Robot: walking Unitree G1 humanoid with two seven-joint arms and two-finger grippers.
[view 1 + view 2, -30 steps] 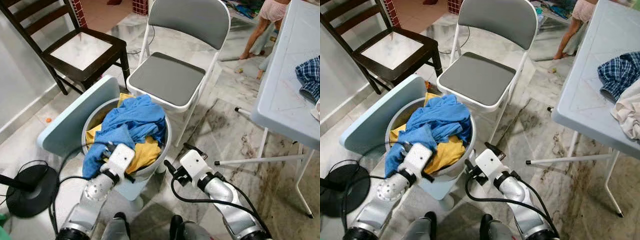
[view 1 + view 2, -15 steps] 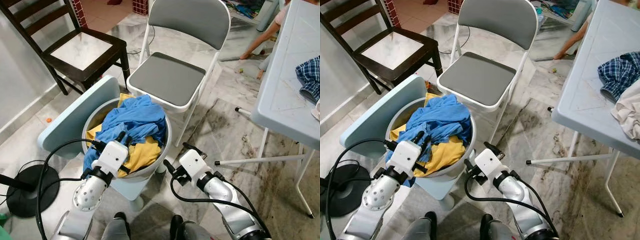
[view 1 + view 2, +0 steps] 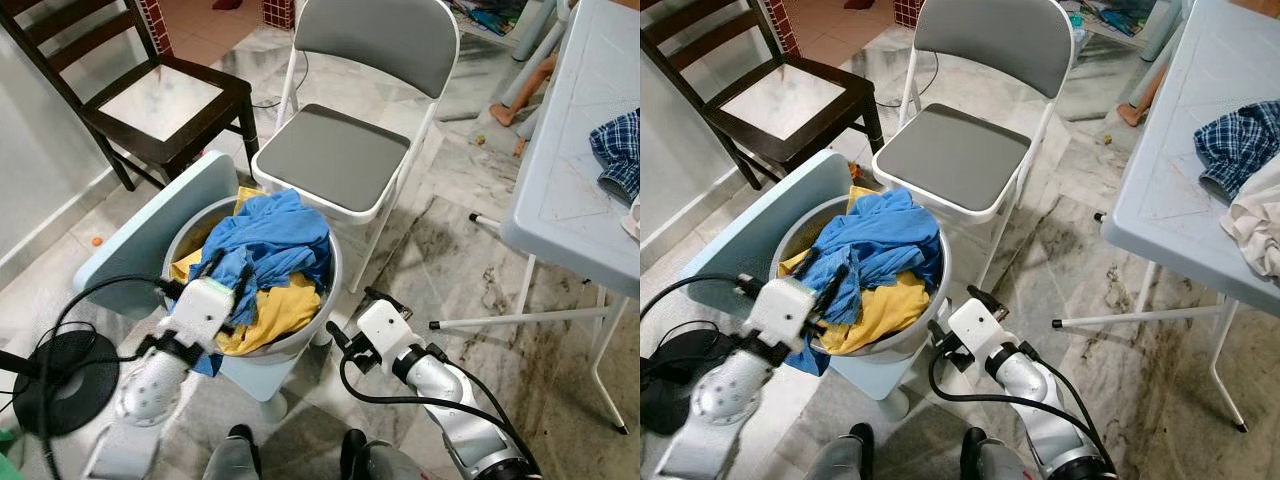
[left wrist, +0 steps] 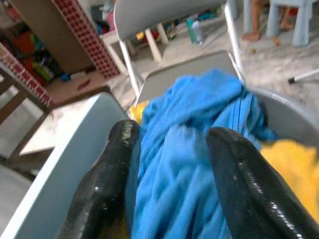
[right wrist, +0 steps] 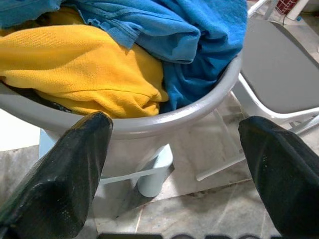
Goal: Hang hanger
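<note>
A grey laundry basket (image 3: 331,276) stands on a pale blue seat, heaped with a blue garment (image 3: 270,232) over a yellow one (image 3: 288,306). My left gripper (image 3: 232,282) is at the basket's front left rim, open, its fingers (image 4: 113,167) straddling a fold of the blue garment (image 4: 189,164). My right gripper (image 3: 350,310) hangs low beside the basket's front right, open and empty, pointing at the basket's wall (image 5: 149,124). I can make out no hanger.
A grey folding chair (image 3: 340,155) stands right behind the basket, a dark wooden chair (image 3: 165,100) at back left. A pale blue panel (image 3: 150,235) leans on the basket's left. A table (image 3: 570,170) with a plaid cloth (image 3: 615,150) is right. A black round stand base (image 3: 55,385) lies front left.
My left arm has swung to the left and its gripper has risen a little over the blue garment. The right gripper has held still. A person's legs at back right have shifted mostly out of view.
</note>
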